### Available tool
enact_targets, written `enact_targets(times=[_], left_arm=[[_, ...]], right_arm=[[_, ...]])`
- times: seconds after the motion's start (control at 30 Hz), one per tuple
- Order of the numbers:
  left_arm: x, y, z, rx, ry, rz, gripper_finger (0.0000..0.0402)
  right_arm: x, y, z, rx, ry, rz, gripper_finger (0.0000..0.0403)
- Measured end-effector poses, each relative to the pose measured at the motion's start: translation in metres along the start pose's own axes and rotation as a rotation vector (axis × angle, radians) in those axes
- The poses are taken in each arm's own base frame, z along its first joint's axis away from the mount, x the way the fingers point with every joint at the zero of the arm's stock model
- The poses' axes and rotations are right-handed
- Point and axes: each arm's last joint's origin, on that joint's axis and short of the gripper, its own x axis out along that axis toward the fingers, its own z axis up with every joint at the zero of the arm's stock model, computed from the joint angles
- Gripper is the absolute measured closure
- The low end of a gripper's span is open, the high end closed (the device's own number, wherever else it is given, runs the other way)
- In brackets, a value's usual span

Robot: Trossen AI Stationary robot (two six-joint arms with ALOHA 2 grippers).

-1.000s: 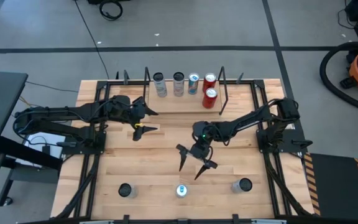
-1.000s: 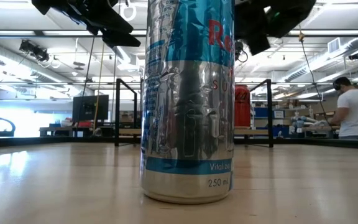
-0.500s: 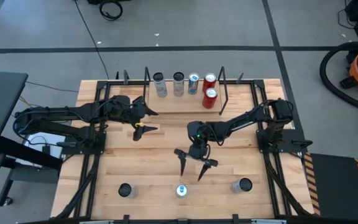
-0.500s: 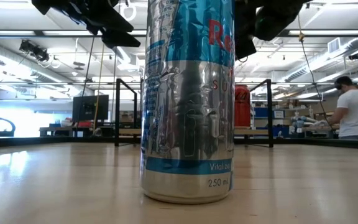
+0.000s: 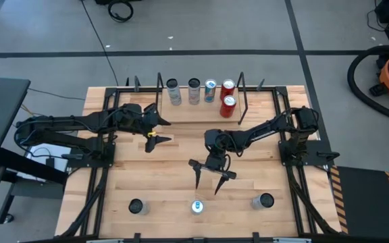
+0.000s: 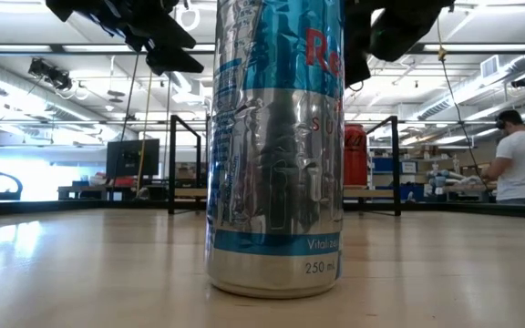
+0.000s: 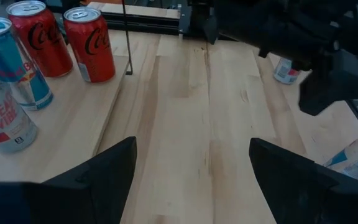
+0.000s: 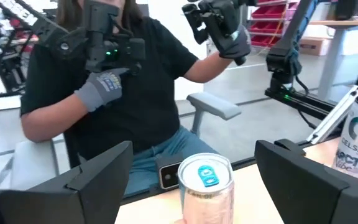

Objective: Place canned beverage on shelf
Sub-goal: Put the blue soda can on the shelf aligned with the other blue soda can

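The shelf (image 5: 196, 112), a pale board between two black wire frames, stands at the table's far middle with several cans upright on it, two of them red (image 5: 227, 106); they also show in the left wrist view (image 7: 91, 43). A blue-and-silver can (image 5: 196, 206) stands upright at the near edge and fills the low view (image 6: 276, 146). My right gripper (image 5: 209, 179) hangs open above the table's middle, short of that can (image 8: 205, 186), touching nothing. My left gripper (image 5: 158, 131) is open and empty, left of the shelf's front.
Two more cans stand at the near edge, at the left (image 5: 136, 206) and the right (image 5: 265, 201). A seated person in black with gloved hands (image 8: 104, 87) is beyond the near edge. Another person (image 6: 518, 169) stands far off in the room.
My right gripper has shifted a little toward the table's left edge, staying open. The cans have kept still.
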Motion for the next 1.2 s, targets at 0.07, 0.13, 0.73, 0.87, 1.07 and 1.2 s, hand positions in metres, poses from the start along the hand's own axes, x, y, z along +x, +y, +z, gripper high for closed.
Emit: enact_targets(times=[0.07, 0.13, 0.73, 0.87, 1.07, 1.2], left_arm=[[0.000, 0.000, 0.000, -0.003, 0.000, 0.003, 0.0088], [0.000, 0.000, 0.000, -0.006, 0.000, 0.005, 0.0088], [0.000, 0.000, 0.001, -0.024, -0.007, 0.004, 0.0088], [0.000, 0.000, 0.001, -0.025, -0.006, 0.004, 0.0088], [0.000, 0.000, 0.001, -0.025, -0.006, 0.004, 0.0088], [0.000, 0.000, 0.001, -0.025, -0.007, 0.004, 0.0088]], right_arm=[[0.005, 0.001, 0.000, 0.000, 0.005, -0.024, 0.0055], [0.009, 0.002, 0.001, -0.003, 0.013, -0.058, 0.0055], [0.046, 0.017, 0.000, 0.019, 0.078, -0.228, 0.0055], [0.054, 0.021, -0.001, 0.009, 0.108, -0.272, 0.0055], [0.055, 0.020, -0.004, 0.029, 0.142, -0.339, 0.0055], [0.059, 0.024, -0.004, 0.030, 0.141, -0.321, 0.0055]])
